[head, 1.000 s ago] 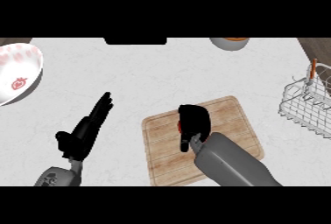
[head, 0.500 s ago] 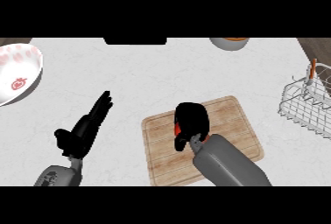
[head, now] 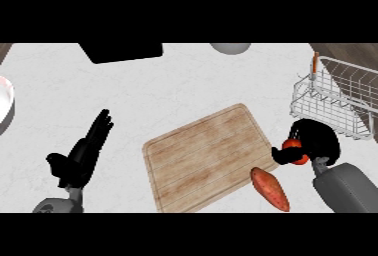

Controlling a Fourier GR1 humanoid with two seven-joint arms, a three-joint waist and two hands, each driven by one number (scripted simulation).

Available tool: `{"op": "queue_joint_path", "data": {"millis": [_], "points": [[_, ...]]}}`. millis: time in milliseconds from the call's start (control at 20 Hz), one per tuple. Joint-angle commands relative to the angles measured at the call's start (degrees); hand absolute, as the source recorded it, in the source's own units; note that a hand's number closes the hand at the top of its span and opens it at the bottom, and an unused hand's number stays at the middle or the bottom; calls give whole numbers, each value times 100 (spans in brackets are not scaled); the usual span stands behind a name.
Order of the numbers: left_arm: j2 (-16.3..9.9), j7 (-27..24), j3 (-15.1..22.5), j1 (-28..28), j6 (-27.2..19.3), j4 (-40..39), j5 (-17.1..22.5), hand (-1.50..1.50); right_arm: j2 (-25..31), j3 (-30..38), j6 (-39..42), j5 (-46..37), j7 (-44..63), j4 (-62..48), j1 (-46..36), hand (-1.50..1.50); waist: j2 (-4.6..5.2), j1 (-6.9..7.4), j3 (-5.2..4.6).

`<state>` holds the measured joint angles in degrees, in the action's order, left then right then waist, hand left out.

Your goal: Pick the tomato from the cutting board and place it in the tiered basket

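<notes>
Right hand fingers curled round tomato; tiered basket just beyond fingers; I lift over rim before release
</notes>
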<state>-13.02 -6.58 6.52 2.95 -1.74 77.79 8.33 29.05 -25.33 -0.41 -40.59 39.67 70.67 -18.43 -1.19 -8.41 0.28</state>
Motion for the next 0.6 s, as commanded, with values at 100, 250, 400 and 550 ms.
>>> {"op": "queue_joint_path", "data": {"millis": [100,250,400,550], "points": [[-64,-34,-193,-227,-97,22,71,0,1903,1601,-615,889,-1497,-18,870,150,-63,-379,11],[-49,-149,-180,-342,-79,24,59,0,2003,2491,-721,1950,-2385,163,1047,150,-90,-358,12],[-65,-51,-167,-353,-89,117,59,0,2237,3274,-542,2801,-3283,247,1185,150,-113,-305,19],[-102,-159,-143,-344,43,203,81,0,2740,4127,-159,3484,-4118,200,1496,150,-66,-111,-5]]}}
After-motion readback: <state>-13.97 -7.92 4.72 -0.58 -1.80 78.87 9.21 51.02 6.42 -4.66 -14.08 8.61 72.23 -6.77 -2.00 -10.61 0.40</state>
